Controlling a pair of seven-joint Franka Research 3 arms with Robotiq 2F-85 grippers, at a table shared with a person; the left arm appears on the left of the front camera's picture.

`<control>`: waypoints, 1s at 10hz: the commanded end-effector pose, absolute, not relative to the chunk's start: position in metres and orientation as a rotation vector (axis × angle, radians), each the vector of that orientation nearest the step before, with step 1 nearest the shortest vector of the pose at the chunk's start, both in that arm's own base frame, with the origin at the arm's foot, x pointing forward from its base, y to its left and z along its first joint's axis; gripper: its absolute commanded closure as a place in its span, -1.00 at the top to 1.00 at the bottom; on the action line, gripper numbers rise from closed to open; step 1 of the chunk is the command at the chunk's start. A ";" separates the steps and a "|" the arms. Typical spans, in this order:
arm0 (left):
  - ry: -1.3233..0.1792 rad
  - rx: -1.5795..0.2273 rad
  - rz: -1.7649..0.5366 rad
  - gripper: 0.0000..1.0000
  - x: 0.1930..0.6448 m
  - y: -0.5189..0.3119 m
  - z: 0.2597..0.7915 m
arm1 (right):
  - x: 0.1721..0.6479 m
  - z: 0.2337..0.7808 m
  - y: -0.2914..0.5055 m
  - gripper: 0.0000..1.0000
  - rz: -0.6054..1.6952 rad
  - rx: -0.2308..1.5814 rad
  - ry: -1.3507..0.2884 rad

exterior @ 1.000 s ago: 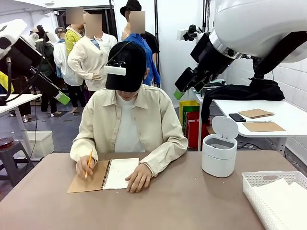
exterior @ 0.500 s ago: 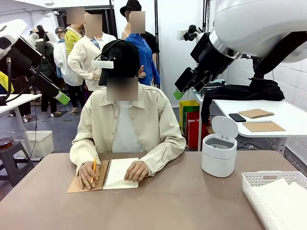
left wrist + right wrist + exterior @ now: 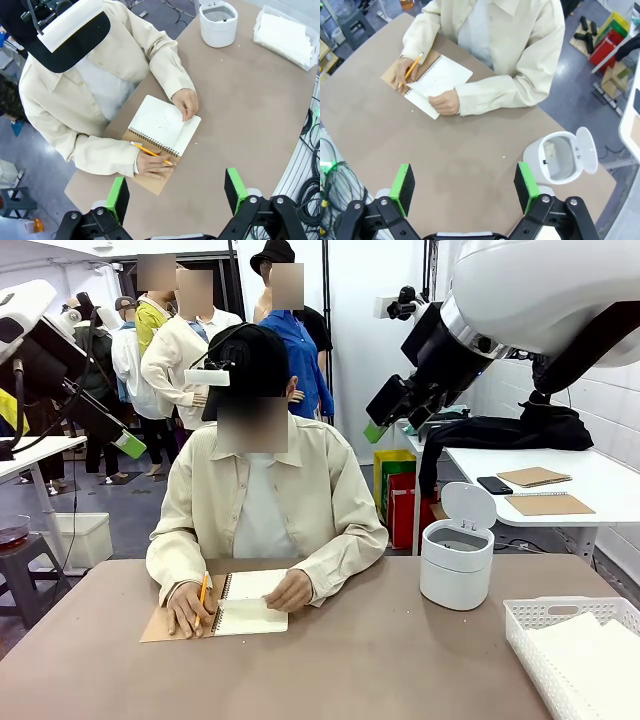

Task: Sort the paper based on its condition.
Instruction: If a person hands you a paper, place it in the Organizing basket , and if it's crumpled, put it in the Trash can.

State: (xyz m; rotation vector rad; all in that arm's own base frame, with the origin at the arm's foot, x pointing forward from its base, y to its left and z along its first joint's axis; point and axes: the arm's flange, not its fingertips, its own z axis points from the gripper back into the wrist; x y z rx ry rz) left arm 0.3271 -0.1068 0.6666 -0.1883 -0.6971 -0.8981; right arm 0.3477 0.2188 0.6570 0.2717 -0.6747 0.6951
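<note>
- Hanging above the table, the left gripper shows at the bottom of its wrist view with both green pads spread wide. Nothing sits between them.
- The right gripper also stands wide and empty at the bottom of its own wrist view, over bare brown table top.
- In the front view both arms are raised off the table, one at the upper left of the frame and one at the upper right.
- The paper lies as a white stack inside a white lattice-walled basket at the lower right corner of the front view. It is well apart from both grippers.
- A person in a cream shirt sits at the far side of the table, in the middle of the frame.
- A spiral-bound notebook with a brown cover lies open on the table in front of the person, left of centre.
- One hand holds a yellow pencil at the notebook's spiral edge; the other hand lifts a white page by its edge.
- A round white bin stands right of centre with its lid tipped up, between the notebook and the basket.
</note>
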 end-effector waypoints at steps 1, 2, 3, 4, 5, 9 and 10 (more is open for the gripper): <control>-0.701 -0.188 -0.892 1.00 0.329 -0.107 0.668 | 0.348 0.658 0.219 1.00 0.697 0.271 -0.680; -0.701 -0.188 -0.892 1.00 0.329 -0.107 0.668 | 0.348 0.658 0.219 1.00 0.697 0.271 -0.680; -0.701 -0.188 -0.892 1.00 0.329 -0.107 0.668 | 0.348 0.658 0.219 1.00 0.697 0.271 -0.680; -0.701 -0.188 -0.892 1.00 0.329 -0.107 0.668 | 0.348 0.658 0.219 1.00 0.697 0.271 -0.680; -0.701 -0.188 -0.892 1.00 0.329 -0.107 0.668 | 0.348 0.658 0.219 1.00 0.697 0.271 -0.680; -0.701 -0.188 -0.892 1.00 0.329 -0.107 0.668 | 0.348 0.658 0.219 1.00 0.697 0.271 -0.680; -0.701 -0.188 -0.892 1.00 0.329 -0.107 0.668 | 0.348 0.658 0.219 1.00 0.697 0.271 -0.680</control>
